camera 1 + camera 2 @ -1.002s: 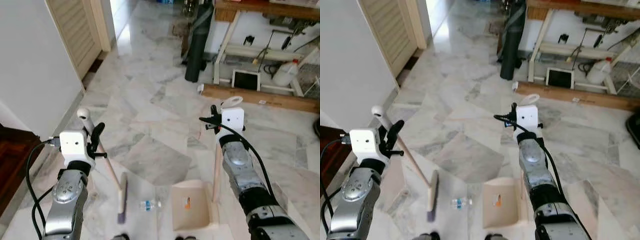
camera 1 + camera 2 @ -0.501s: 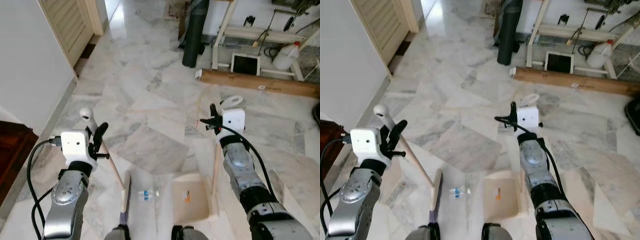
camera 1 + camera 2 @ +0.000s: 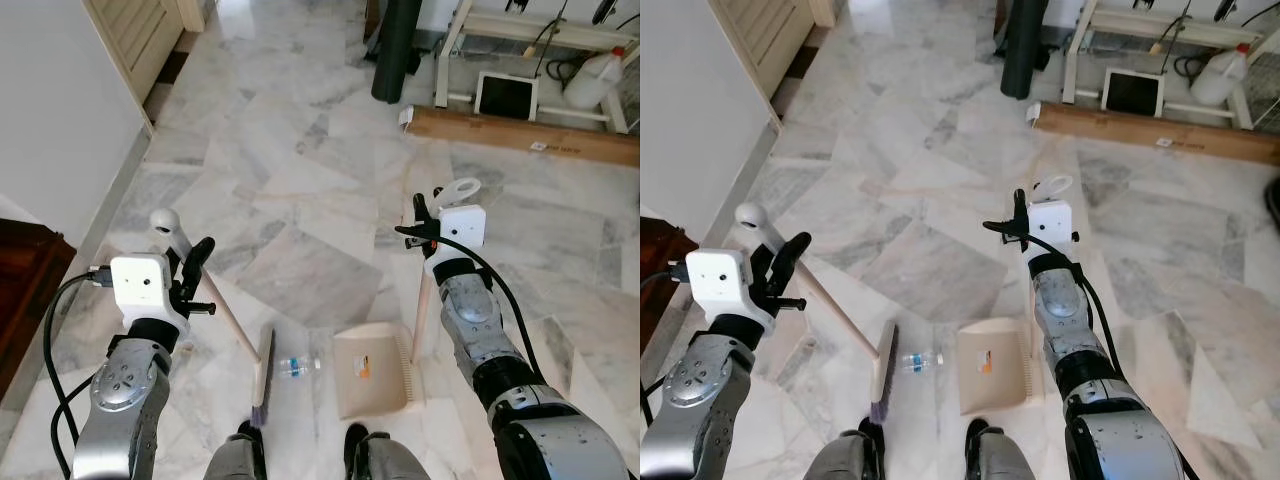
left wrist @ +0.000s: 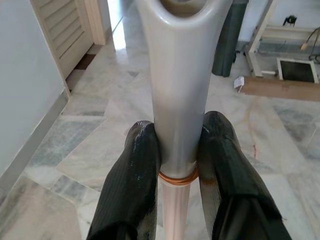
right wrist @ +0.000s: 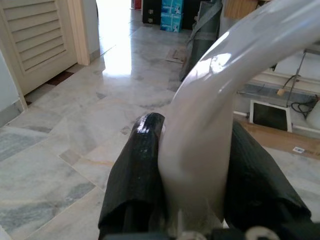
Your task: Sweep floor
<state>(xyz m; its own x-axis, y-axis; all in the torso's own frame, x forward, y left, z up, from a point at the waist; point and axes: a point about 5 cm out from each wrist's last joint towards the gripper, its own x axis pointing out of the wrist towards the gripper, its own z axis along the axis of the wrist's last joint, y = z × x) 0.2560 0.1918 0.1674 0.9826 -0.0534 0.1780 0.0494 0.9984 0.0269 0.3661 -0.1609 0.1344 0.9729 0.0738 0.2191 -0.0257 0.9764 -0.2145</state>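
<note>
My left gripper [image 3: 193, 272] is shut on the grey top of the broom handle [image 4: 181, 95]. The pale stick [image 3: 230, 325] slants down to the broom head [image 3: 262, 375] on the marble floor [image 3: 300, 200]. Just right of the head lies a small clear plastic bottle [image 3: 296, 366]. Beside it the beige dustpan [image 3: 368, 372] rests flat on the floor. Its upright handle [image 3: 419, 315] ends in a white loop grip [image 5: 220, 110], with my right gripper [image 3: 428, 225] shut on it.
My two feet [image 3: 300, 462] stand just behind the bottle. A white wall [image 3: 60, 110] and louvred door [image 3: 140, 30] are at the left. Ahead stand a dark rolled mat [image 3: 395, 50], a long cardboard box and a white workbench frame [image 3: 540, 40] with a jug [image 3: 600, 75].
The camera has tilted down and moved forward, so my feet show. The broom head, bottle and dustpan sit closer together; both grips are unchanged.
</note>
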